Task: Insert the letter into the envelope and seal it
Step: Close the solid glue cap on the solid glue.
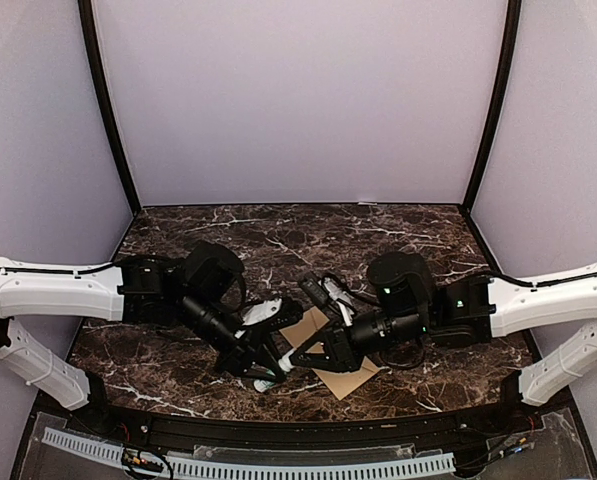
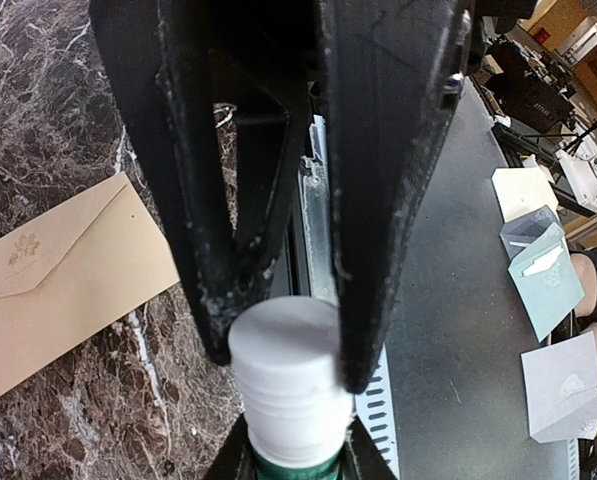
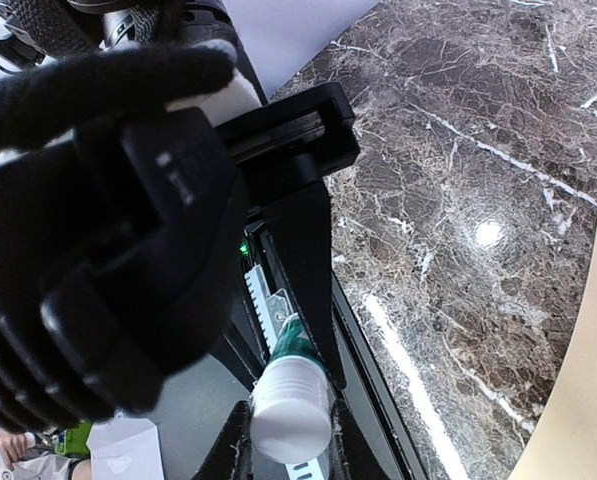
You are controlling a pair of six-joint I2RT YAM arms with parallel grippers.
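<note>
While both arms held one glue stick [image 2: 284,385] | left gripper [image 2: 280,345] and right gripper [image 3: 290,445] were clamped on it | envelope [image 2: 68,290] lay flat by the table [image 1: 418,240] front edge, flap side up | letter unseen | likely light, floppy, slippery: pin flat, lift at the flap edge

Tan envelope [image 2: 68,280]; white-green glue stick [image 2: 283,370]; dark veined marble table [image 1: 278,230].

The envelope [image 1: 340,378] lies on the table [image 1: 428,235], right of the glue stick [image 2: 283,375].
</note>
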